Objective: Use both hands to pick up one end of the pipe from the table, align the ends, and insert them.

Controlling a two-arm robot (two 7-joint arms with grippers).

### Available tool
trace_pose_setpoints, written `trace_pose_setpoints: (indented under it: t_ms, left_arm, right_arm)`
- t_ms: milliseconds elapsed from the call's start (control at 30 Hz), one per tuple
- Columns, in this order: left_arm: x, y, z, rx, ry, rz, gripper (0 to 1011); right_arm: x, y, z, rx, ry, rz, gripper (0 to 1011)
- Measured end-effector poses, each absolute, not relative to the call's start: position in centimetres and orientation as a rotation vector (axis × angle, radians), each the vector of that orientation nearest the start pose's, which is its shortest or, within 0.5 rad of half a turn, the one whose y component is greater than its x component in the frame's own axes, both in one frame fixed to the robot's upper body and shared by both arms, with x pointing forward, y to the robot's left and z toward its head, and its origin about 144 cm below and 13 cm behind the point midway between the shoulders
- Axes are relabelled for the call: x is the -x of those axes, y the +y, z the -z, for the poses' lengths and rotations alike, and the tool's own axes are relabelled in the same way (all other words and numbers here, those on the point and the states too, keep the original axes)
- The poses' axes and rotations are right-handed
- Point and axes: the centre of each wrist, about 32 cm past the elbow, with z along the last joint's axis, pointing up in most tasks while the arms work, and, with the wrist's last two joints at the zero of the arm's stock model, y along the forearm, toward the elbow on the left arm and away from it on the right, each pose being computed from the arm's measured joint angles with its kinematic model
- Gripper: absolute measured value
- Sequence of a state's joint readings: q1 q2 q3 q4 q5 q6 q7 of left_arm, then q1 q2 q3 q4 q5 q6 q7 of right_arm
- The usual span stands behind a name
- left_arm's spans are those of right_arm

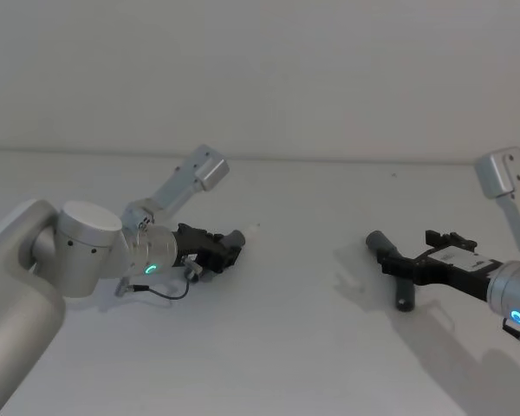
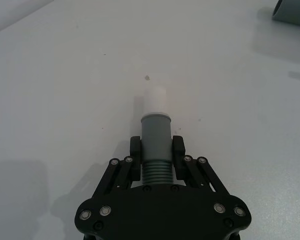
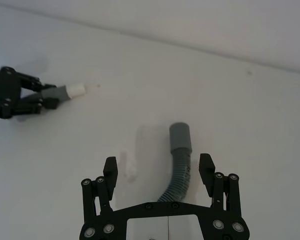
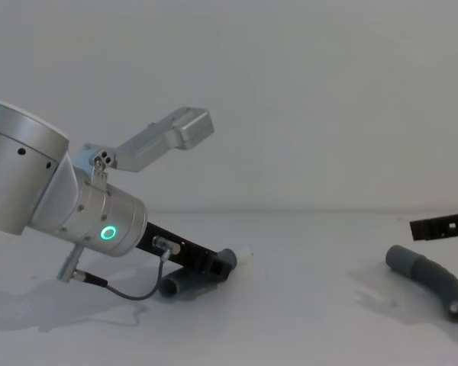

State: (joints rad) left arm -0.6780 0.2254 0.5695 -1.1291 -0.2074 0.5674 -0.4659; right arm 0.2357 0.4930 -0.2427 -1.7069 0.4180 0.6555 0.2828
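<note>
My left gripper [image 2: 156, 150] is shut on one dark grey pipe piece [image 2: 155, 131] where its ribbed stretch meets the smooth cuff. Its white stub [image 2: 155, 100] points ahead, low over the white table [image 1: 295, 347]. In the chest view that gripper [image 4: 221, 263] slants down and the piece's rear end [image 4: 172, 288] touches the table. The other pipe piece [image 3: 180, 167] lies curved on the table, its plain cuff [image 3: 180, 136] pointing away. My right gripper [image 3: 158, 169] hangs open just above it, one finger on each side, touching nothing. The head view has this gripper [image 1: 407, 250] at the right over that piece [image 1: 399, 282].
The table runs back to a plain pale wall [image 1: 260, 69]. A thin black cable [image 4: 130, 293] loops from the left wrist down near the table. A wide bare stretch of table [image 1: 303, 260] separates the two pipe pieces.
</note>
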Motion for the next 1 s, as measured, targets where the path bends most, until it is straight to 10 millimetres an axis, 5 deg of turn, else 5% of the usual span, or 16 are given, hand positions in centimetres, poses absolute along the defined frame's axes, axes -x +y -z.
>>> trace_pose_setpoints:
  t_ms: [1000]
  left_arm:
    - [-61.1,17.2,-123.4,-0.563,0.172,-0.789,353]
  right_arm:
    - [-54.2,-27.9,-125.5,0.531,0.316,1.045,1001]
